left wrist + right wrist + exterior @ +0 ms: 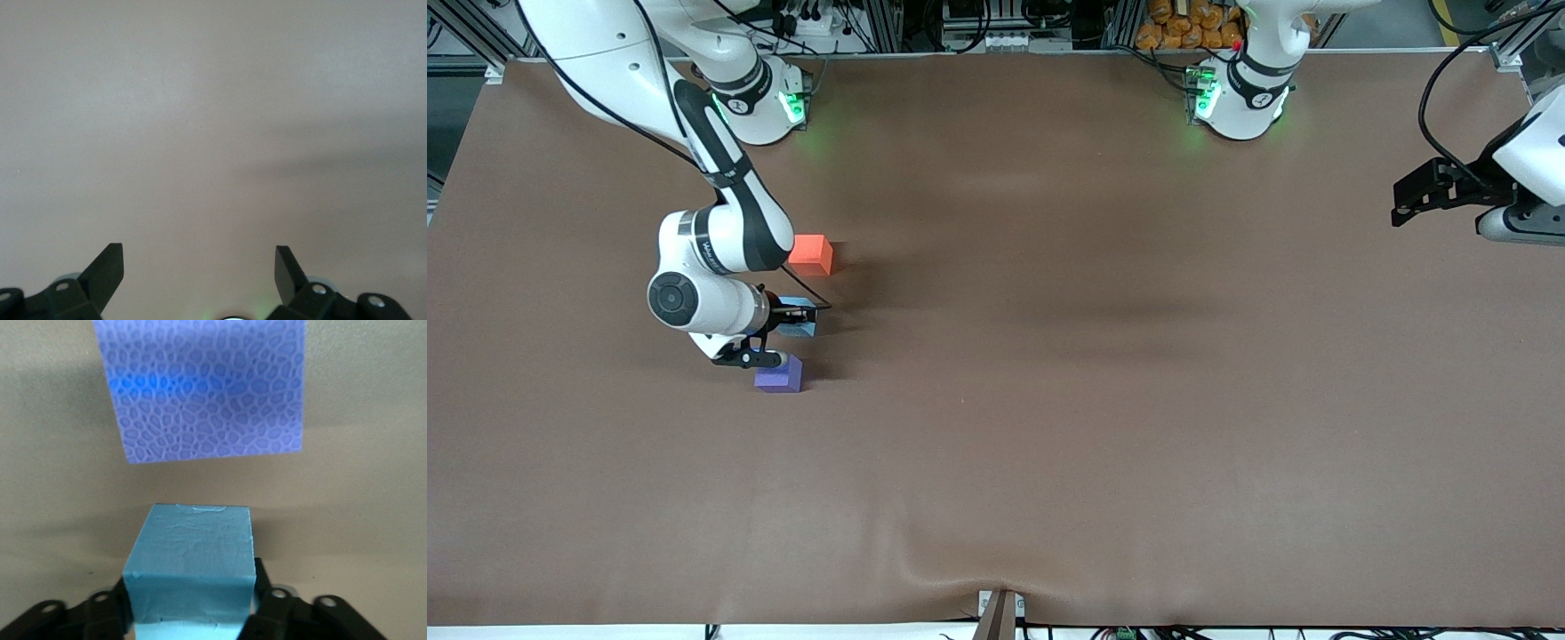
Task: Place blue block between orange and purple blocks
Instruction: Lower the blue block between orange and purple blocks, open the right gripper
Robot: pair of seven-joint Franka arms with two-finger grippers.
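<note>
The right gripper (799,317) is sitting low around the blue block (190,570), between orange block (811,254) and purple block (779,374); grip unclear; the left gripper (199,267) is waiting, fingers spread, holding nothing.

Bench (1049,427) covered in a matt brown sheet, cloth- or paper-like, smooth with a slight pucker at the edge nearest the front camera. Blue block (190,567) matt, foam-like, faces faintly wrinkled and uneven, edges a little ragged. Purple block (207,387) matt too, its face showing a fine cellular, crackled pattern with a soft bluish sheen across it. Orange block (811,254) matt, evenly coloured, no gloss. Arm shells glossy white plastic with black joints; left end effector (199,273) fingers matt black plastic, right end effector (190,613) likewise.
</note>
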